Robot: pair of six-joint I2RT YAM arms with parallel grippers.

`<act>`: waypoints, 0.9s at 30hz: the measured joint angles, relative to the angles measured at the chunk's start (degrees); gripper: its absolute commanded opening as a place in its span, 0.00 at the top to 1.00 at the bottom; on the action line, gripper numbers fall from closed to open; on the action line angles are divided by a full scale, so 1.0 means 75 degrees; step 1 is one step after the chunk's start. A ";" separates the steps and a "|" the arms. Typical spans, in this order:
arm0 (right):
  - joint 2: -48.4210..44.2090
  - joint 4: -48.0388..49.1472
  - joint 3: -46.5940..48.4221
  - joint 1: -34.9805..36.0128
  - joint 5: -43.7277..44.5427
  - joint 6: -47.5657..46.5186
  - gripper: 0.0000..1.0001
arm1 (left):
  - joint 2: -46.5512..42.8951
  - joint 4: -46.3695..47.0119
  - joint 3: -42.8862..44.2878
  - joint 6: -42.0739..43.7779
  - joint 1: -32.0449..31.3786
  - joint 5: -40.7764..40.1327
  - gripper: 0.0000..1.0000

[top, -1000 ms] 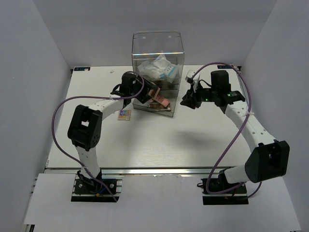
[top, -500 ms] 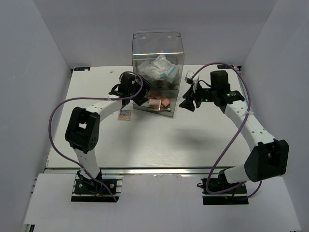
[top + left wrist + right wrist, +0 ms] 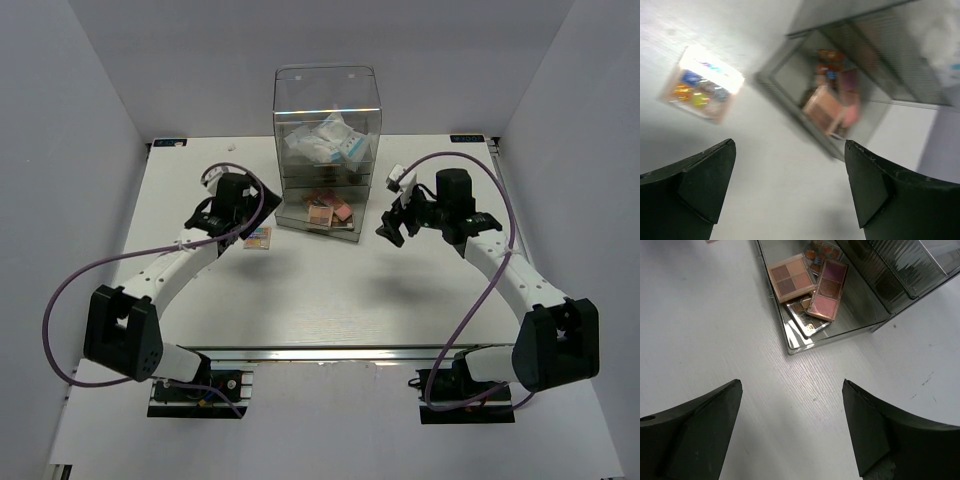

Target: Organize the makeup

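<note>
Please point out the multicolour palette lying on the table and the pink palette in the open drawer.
Small flat multicolour palette [image 3: 700,90]: left wrist view, centre of its pans.
Flat pink rectangular palette [image 3: 828,289]: right wrist view, its middle pan.

**Browns, pinks and one bright mix**

The flat rectangular four-pan palette [image 3: 791,277] shows tan and brown squares. The oblong three-pan palette [image 3: 827,290] runs plum, bronze, pink. The small flat palette [image 3: 702,90] has blue, yellow and orange pans on the white table [image 3: 300,290]. The crinkly packet [image 3: 325,143] is white and blue.

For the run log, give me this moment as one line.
left gripper: open, empty | right gripper: open, empty | multicolour palette: on table | bottom drawer: pulled out, palettes inside
</note>
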 measured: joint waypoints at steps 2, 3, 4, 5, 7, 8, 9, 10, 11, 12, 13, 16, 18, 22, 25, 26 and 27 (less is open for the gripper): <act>0.0038 0.0044 0.0026 -0.0006 -0.0023 0.0105 0.16 | -0.0175 -0.0125 -0.0364 0.0210 0.0163 -0.0111 0.02; 0.0041 0.0058 0.0032 -0.0006 -0.0052 0.0143 0.16 | -0.0207 -0.0256 -0.0501 0.0385 0.0233 -0.0143 0.02; 0.0041 0.0058 0.0038 -0.0009 -0.0093 0.0160 0.16 | -0.0210 -0.0350 -0.0595 0.0545 0.0312 -0.0181 0.02; 0.0041 0.0061 0.0041 -0.0012 -0.0175 0.0149 0.16 | -0.0207 -0.0443 -0.0650 0.0775 0.0373 -0.0181 0.02; 0.0041 0.0055 0.0044 -0.0012 -0.0321 0.0122 0.16 | -0.0204 -0.0647 -0.0664 0.1282 0.0428 -0.0178 0.02; 0.0041 0.0052 0.0044 -0.0015 -0.0385 0.0102 0.15 | -0.0204 -0.0685 -0.0664 0.1536 0.0431 -0.0172 0.02; 0.0041 0.0050 0.0041 -0.0015 -0.0431 0.0076 0.15 | -0.0198 -0.0711 -0.0664 0.1818 0.0431 -0.0146 0.02; 0.0041 0.0047 0.0041 -0.0015 -0.0469 0.0038 0.15 | -0.0187 -0.0740 -0.0664 0.2078 0.0431 -0.0114 0.02; 0.0041 0.0041 0.0041 -0.0015 -0.0493 0.0009 0.14 | -0.0163 -0.0755 -0.0664 0.2305 0.0431 -0.0079 0.02; 0.0038 0.0035 0.0041 -0.0015 -0.0504 -0.0020 0.14 | -0.0119 -0.0766 -0.0664 0.2553 0.0431 -0.0041 0.02; 0.0038 0.0023 0.0044 -0.0017 -0.0525 -0.0041 0.13 | -0.0061 -0.0766 -0.0664 0.2789 0.0431 -0.0009 0.02; 0.0035 -0.0012 0.0041 -0.0017 -0.0580 -0.0061 0.11 | 0.0254 -0.0766 -0.0664 0.3439 0.0431 0.0047 0.02; 0.0035 -0.0017 0.0044 -0.0017 -0.0609 -0.0061 0.11 | 0.0565 -0.0778 -0.0662 0.3829 0.0431 0.0093 0.02; -0.0023 -0.0061 0.0041 -0.0017 -0.0603 -0.0061 0.11 | 0.1201 -0.0860 -0.0560 0.4403 0.0431 0.0157 0.02; -0.0122 -0.0096 0.0041 -0.0017 -0.0603 -0.0061 0.11 | 0.1582 -0.0912 -0.0405 0.4747 0.0431 0.0169 0.02; -0.0152 -0.0096 0.0041 -0.0017 -0.0603 -0.0061 0.11 | 0.1708 -0.0915 -0.0326 0.4864 0.0431 0.0169 0.02; -0.0169 -0.0096 0.0041 -0.0017 -0.0603 -0.0061 0.11 | 0.1830 -0.0912 -0.0242 0.4963 0.0431 0.0169 0.02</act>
